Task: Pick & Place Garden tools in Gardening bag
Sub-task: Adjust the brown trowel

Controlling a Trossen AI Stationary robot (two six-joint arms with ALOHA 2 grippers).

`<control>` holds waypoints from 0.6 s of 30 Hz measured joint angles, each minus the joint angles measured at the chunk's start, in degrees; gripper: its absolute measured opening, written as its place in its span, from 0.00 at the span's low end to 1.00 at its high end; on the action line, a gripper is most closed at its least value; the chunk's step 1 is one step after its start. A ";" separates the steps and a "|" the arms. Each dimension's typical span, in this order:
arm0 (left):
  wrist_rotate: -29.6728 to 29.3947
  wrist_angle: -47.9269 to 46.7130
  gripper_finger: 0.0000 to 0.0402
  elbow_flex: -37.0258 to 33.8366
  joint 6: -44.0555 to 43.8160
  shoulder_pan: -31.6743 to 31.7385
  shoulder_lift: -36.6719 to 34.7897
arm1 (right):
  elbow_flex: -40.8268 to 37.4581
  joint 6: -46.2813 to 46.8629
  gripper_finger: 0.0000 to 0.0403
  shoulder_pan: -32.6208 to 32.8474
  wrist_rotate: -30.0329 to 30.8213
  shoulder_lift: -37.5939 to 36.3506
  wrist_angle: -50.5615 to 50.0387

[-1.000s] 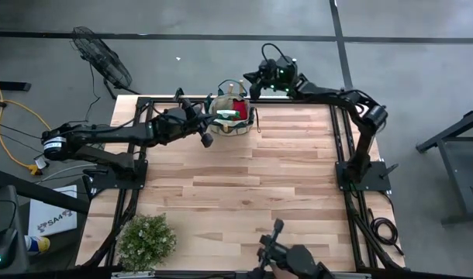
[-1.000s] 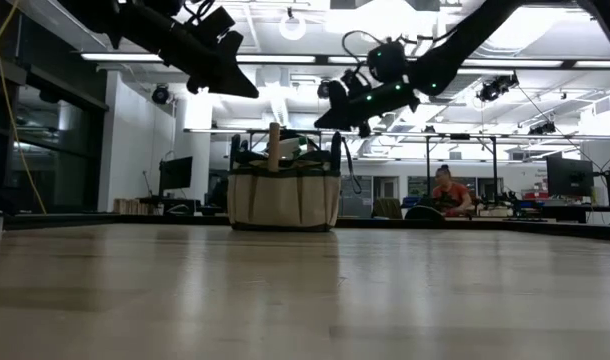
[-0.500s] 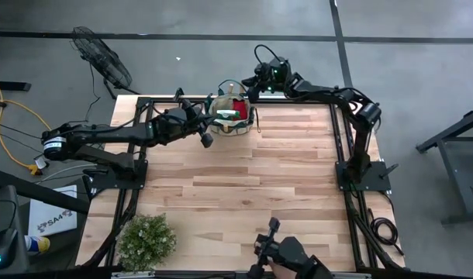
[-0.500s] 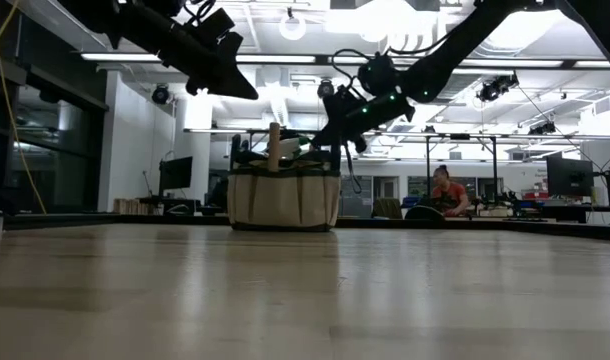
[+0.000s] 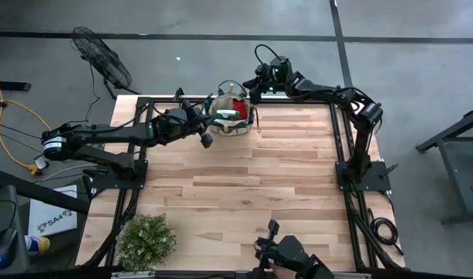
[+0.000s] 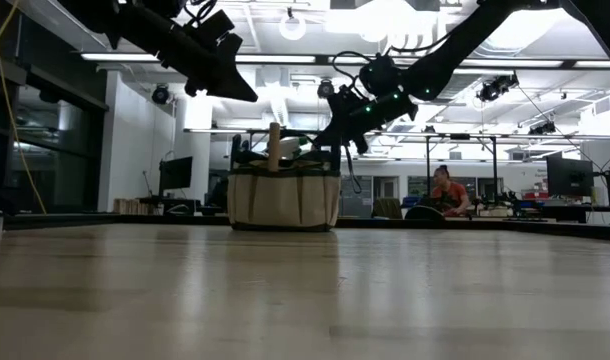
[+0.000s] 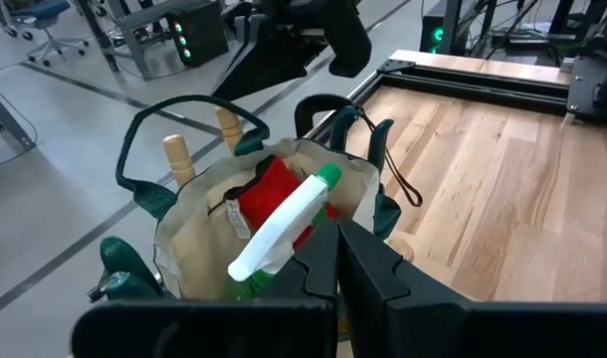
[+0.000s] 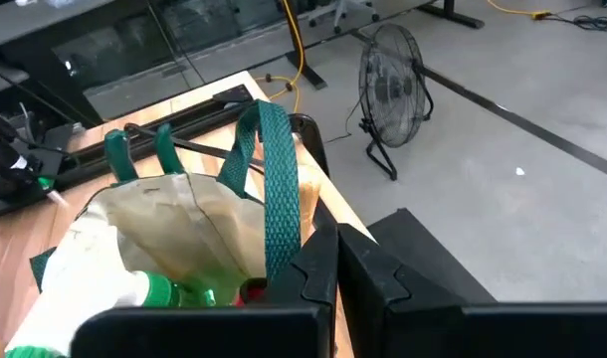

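Wooden butcher-block table (image 5: 244, 178) fills an open workshop with a grey floor, seen from overhead. At the table's far edge stands the gardening bag (image 5: 232, 116), a small round beige tote with dark green trim. Inside it lie a red cloth item (image 7: 267, 194) and a green sprayer with a white head (image 7: 284, 224), and two wooden tool handles (image 7: 178, 157) stick up along its rim. The left gripper (image 5: 207, 140) hangs in the air just beside the bag, fingers pressed together, holding nothing. The right gripper (image 5: 249, 95) hovers at the bag's opposite side, over its green loop handle (image 8: 276, 189), also clenched and empty. A bushy green plant (image 5: 146, 240) sits at the near left corner. A pedestal fan (image 5: 101, 58) stands on the floor beyond the table.
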 joint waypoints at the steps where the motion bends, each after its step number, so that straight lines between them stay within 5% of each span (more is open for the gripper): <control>1: 0.00 0.02 0.00 0.00 0.00 0.00 0.00 | 0.00 -0.01 0.00 0.02 -0.10 0.00 -0.07; 12: -3.41 -1.57 0.00 -0.03 0.26 -0.02 -3.25 | 0.02 0.05 0.00 -0.06 -1.27 -0.04 -1.14; 18: -2.80 1.03 0.00 -7.01 -0.36 0.00 -10.04 | -0.22 0.31 0.01 -1.21 -1.07 -2.99 -2.15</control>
